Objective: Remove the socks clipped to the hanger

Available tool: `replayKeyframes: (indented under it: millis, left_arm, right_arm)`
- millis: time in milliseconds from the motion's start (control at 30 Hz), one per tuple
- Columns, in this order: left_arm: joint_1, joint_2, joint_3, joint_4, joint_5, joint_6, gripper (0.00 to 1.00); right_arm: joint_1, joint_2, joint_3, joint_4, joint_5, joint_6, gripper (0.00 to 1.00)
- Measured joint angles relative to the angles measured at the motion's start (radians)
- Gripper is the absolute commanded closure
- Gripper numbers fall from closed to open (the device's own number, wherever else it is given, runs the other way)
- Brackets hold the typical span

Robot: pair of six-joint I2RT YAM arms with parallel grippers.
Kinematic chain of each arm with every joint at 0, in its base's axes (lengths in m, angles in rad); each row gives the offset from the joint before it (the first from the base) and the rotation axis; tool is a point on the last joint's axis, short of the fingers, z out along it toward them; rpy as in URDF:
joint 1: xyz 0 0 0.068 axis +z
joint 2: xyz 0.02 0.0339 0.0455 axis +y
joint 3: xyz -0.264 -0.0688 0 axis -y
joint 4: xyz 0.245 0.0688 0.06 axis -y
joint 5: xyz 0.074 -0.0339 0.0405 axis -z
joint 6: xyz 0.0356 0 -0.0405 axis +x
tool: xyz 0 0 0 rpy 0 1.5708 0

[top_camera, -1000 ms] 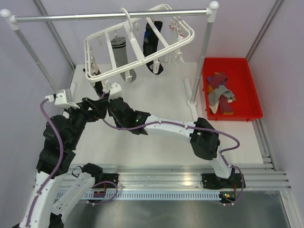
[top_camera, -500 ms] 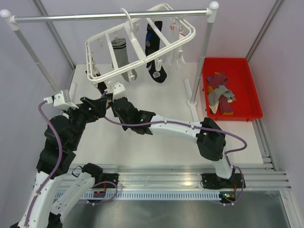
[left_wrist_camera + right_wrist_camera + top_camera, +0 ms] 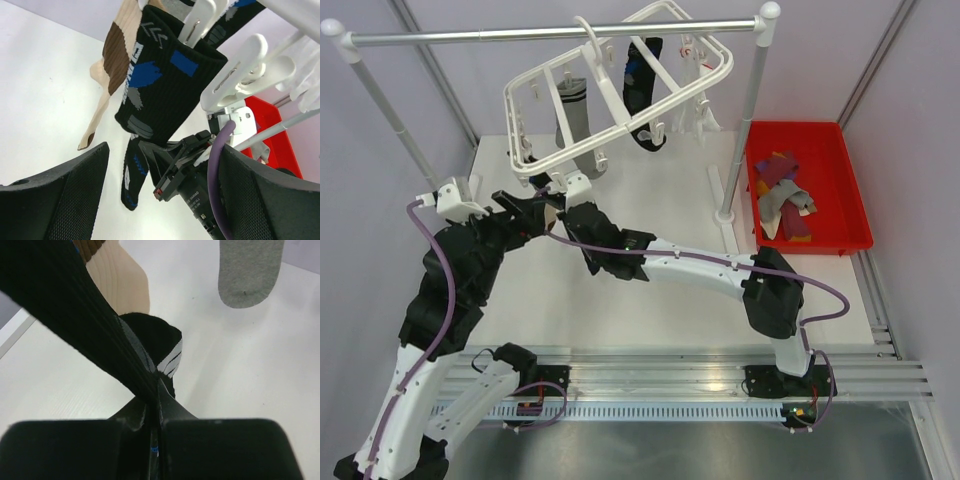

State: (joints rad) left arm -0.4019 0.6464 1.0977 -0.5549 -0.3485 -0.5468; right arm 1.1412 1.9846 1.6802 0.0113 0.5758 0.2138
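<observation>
**A:** Right wrist view first: what have you caught?

**B:** My right pincer (image 3: 159, 390) is clamped tight on the black sock (image 3: 75, 300), at the lower middle of the frame.

**A:** And your left?

**B:** My left pincer (image 3: 164, 149) gapes wide and holds nothing. In its frame the sock hangs at upper centre, clipped to the white hanger (image 3: 250, 55).

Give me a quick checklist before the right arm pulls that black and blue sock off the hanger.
1. Right gripper shut on black-and-blue sock: ok.
2. Left gripper open, holding nothing: ok.
3. Sock free of its clip: not ok, cuff clipped.
4. Brown-and-cream sock apart from it: cannot tell.
5. Hanger hooked on rail: ok.
6. Red bin has room: ok.
</observation>
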Motion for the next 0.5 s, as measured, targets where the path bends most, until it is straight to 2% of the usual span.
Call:
replayKeyframes:
  millis: [267, 500]
  left_arm:
    - [-0.013, 0.090, 0.066, -0.051, -0.032, -0.034, 0.16]
    - [-0.014, 0.121, 0.075, -0.036, 0.014, -0.044, 0.14]
  right_arm:
    - [-0.016, -0.023, -0.020, -0.031, 0.002, 0.003, 0.99]
    - [-0.029, -0.052, -0.029, -0.062, 0.008, -0.002, 0.99]
